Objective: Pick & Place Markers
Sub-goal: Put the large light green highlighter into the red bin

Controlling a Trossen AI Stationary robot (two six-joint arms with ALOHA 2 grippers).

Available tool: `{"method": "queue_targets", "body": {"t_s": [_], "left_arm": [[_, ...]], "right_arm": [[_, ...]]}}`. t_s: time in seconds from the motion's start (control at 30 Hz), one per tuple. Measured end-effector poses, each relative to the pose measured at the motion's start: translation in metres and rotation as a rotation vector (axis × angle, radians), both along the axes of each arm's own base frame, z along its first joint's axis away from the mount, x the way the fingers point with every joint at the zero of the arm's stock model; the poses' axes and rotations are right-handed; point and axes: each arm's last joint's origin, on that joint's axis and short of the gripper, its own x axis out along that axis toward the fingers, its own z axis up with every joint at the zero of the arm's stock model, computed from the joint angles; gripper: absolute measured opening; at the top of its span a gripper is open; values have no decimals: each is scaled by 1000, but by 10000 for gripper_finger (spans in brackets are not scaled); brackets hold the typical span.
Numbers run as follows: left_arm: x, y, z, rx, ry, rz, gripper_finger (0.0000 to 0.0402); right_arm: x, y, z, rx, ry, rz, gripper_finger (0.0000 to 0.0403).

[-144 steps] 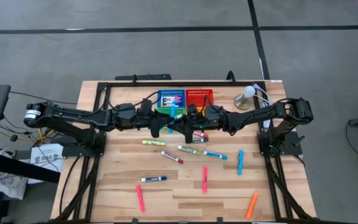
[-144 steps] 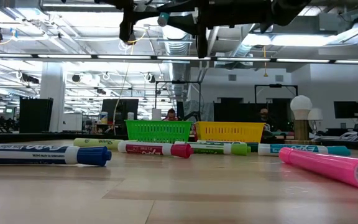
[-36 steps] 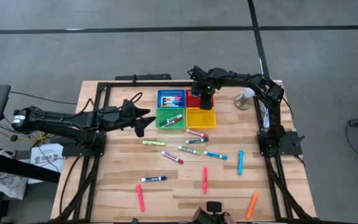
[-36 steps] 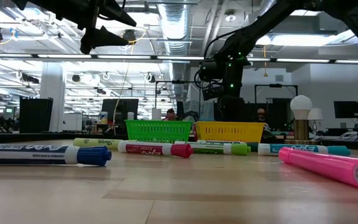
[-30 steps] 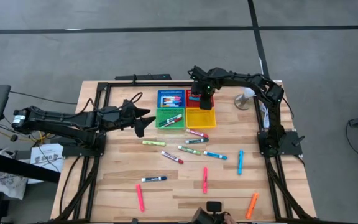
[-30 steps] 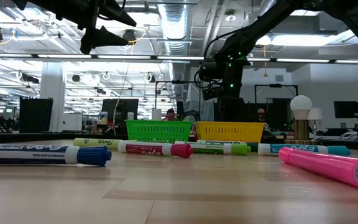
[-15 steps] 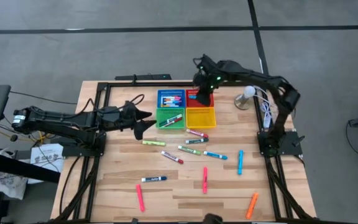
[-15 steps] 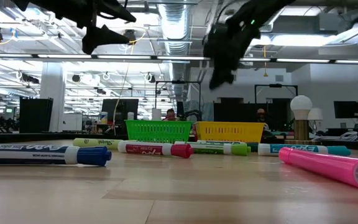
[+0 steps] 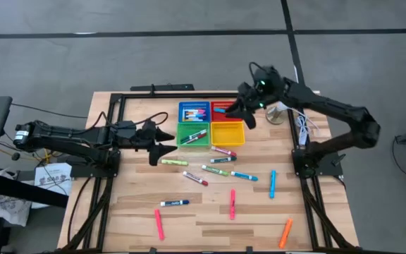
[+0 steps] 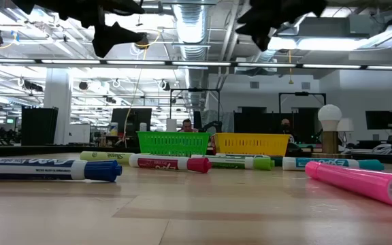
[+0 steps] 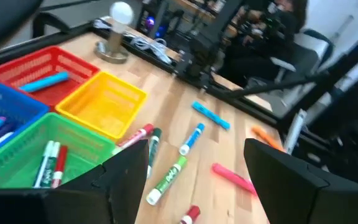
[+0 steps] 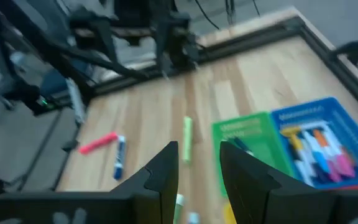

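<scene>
Our right gripper (image 9: 240, 114) has swung from the red basket's (image 9: 223, 106) twelve toward three, narrow and empty, while our left gripper (image 9: 162, 143) has opened wider.

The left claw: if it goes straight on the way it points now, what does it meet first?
Probably the green basket. The left claw is open, empty and raised, pointing toward that basket from its left side. Its height above the table is unclear, so it might pass over the rim.

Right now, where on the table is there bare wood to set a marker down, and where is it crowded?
Bare wood lies between the blue-capped marker and the table front edge, and between the orange marker and the pink marker. It is crowded just in front of the green basket and yellow basket.
</scene>
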Motion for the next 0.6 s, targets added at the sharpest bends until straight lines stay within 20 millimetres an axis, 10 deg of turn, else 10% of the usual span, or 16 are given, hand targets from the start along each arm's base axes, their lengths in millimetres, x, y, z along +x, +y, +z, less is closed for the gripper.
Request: {"method": "queue_targets", "body": {"t_s": [0.6], "left_arm": [[32, -12, -78, 79, 505, -177, 263]], "right_arm": [[-47, 85, -67, 96, -314, -117, 109]]}}
